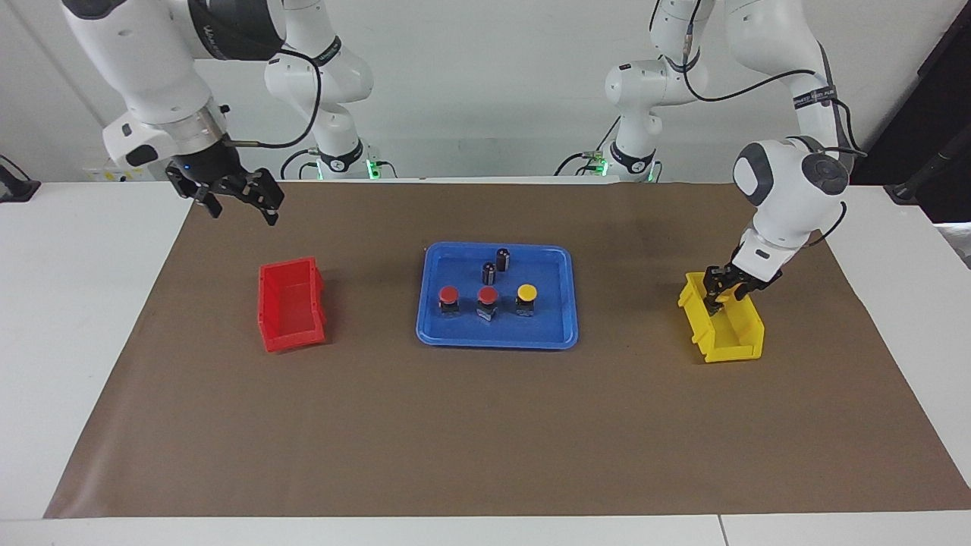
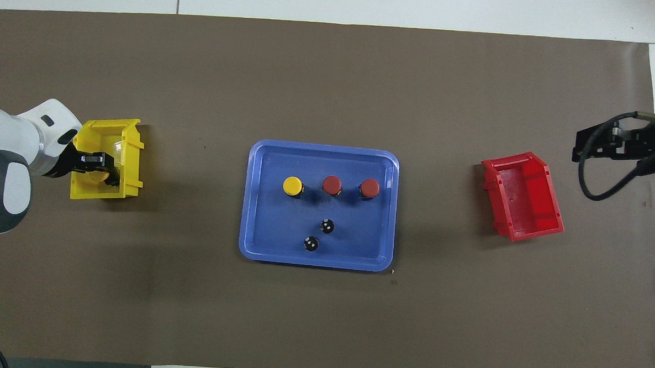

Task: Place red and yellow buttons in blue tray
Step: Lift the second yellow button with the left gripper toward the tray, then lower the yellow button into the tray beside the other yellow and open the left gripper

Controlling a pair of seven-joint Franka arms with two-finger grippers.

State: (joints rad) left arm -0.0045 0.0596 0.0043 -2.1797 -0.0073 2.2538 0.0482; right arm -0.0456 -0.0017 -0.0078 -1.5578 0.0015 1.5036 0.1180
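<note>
The blue tray [image 1: 493,334] lies at the table's middle. Two red buttons [image 1: 448,294] [image 1: 487,294] and one yellow button [image 1: 526,292] stand in it in a row; they also show in the overhead view [image 2: 369,188] [image 2: 332,185] [image 2: 291,186]. My left gripper [image 1: 717,299] is down inside the yellow bin [image 1: 732,345] at the left arm's end. In the overhead view a round yellow cap [image 2: 102,175] shows at that gripper [image 2: 99,168], mostly hidden. My right gripper [image 1: 241,208] is open and empty, raised beside the red bin [image 1: 292,303].
Two dark capless cylinders [image 1: 503,256] [image 1: 488,271] stand in the tray, nearer to the robots than the buttons. The red bin [image 2: 523,195] holds nothing. Brown paper [image 1: 485,440] covers the table.
</note>
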